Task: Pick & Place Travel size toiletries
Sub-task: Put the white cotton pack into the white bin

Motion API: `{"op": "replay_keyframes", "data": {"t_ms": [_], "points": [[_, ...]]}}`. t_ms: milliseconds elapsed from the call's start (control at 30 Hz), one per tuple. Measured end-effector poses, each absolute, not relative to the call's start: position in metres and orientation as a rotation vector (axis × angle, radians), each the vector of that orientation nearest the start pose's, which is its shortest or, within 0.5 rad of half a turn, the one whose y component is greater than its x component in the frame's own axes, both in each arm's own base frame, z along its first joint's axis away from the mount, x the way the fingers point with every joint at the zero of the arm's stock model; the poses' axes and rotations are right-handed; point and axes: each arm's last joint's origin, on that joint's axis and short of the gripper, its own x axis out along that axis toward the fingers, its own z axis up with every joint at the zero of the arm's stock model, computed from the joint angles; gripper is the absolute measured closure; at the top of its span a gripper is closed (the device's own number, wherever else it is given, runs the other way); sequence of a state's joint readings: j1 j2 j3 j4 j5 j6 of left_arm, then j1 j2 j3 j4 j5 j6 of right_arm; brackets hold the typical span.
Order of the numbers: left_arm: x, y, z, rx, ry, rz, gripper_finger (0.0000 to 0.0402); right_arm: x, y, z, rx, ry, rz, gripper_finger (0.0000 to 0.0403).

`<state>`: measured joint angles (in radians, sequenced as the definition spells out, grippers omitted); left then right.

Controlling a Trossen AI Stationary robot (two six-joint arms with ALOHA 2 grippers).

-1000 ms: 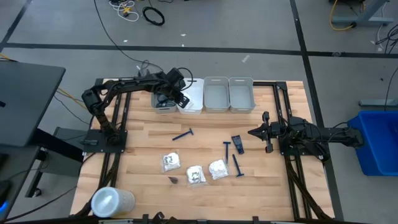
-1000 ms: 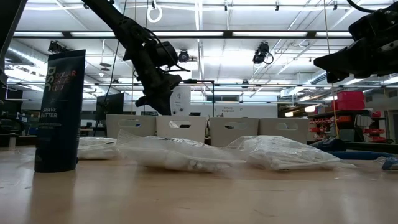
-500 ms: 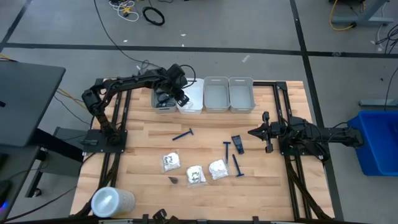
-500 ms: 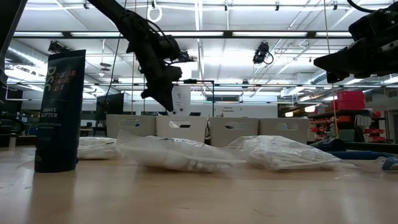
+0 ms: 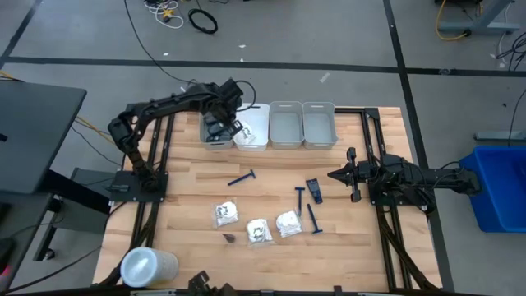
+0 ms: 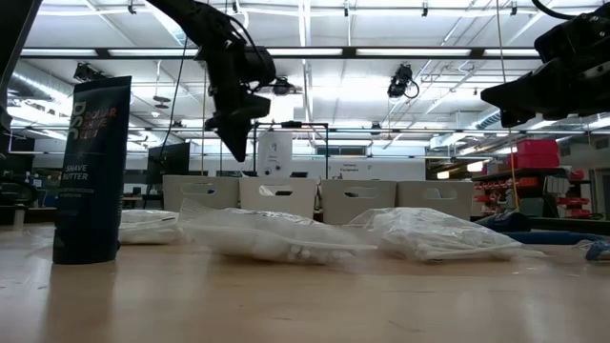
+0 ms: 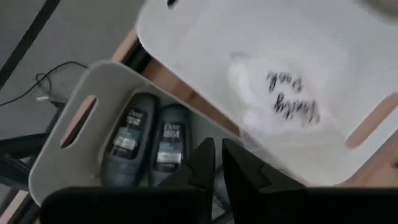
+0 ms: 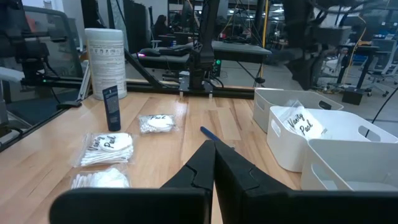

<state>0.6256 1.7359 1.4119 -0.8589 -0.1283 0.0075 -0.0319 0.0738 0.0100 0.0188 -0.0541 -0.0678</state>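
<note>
As the left gripper (image 5: 233,125), fingers nearly together and empty, rose from the far bins (image 5: 251,136), a white packet (image 7: 283,106) lay delivered in the white bin while packets (image 5: 256,230) and razors (image 5: 242,178) waited mid-table, the right gripper (image 5: 333,174) shut and idle.

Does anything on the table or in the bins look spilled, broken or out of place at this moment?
Nothing stands out. Two dark cases lie side by side in the grey bin, a white packet sits in the white bin next to it, and the unsorted packets and razors lie flat on the table.
</note>
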Motion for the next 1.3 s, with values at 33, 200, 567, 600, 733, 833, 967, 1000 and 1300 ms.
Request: {"op": "replay_keyframes", "data": {"t_ms": [33, 200, 567, 600, 733, 833, 967, 1000, 1300], "points": [[0.282, 0.210, 0.256, -0.310, 1.161, 0.657, 0.0360, 0.102, -0.002, 0.163, -0.066, 0.044, 0.023, 0.0389], [0.279, 0.214, 0.258, -0.478, 1.111, 0.624, 0.0343, 0.102, -0.002, 0.163, -0.066, 0.044, 0.024, 0.0389], [0.273, 0.212, 0.233, -0.631, 1.106, 0.644, 0.0228, 0.102, -0.002, 0.163, -0.066, 0.044, 0.024, 0.0389], [0.272, 0.212, 0.232, -0.640, 1.102, 0.651, 0.0219, 0.102, -0.002, 0.163, -0.066, 0.044, 0.024, 0.0389], [0.274, 0.213, 0.229, -0.639, 1.078, 0.655, 0.0195, 0.102, -0.002, 0.163, -0.066, 0.044, 0.024, 0.0389], [0.273, 0.212, 0.226, -0.643, 1.074, 0.653, 0.0189, 0.102, -0.002, 0.163, -0.066, 0.044, 0.024, 0.0389], [0.273, 0.211, 0.219, -0.682, 1.063, 0.645, 0.0189, 0.102, -0.002, 0.163, -0.066, 0.044, 0.024, 0.0389], [0.272, 0.210, 0.217, -0.692, 1.064, 0.647, 0.0190, 0.102, -0.002, 0.163, -0.066, 0.044, 0.024, 0.0389], [0.275, 0.213, 0.218, -0.682, 1.019, 0.651, 0.0226, 0.102, -0.002, 0.163, -0.066, 0.044, 0.024, 0.0389]]}}
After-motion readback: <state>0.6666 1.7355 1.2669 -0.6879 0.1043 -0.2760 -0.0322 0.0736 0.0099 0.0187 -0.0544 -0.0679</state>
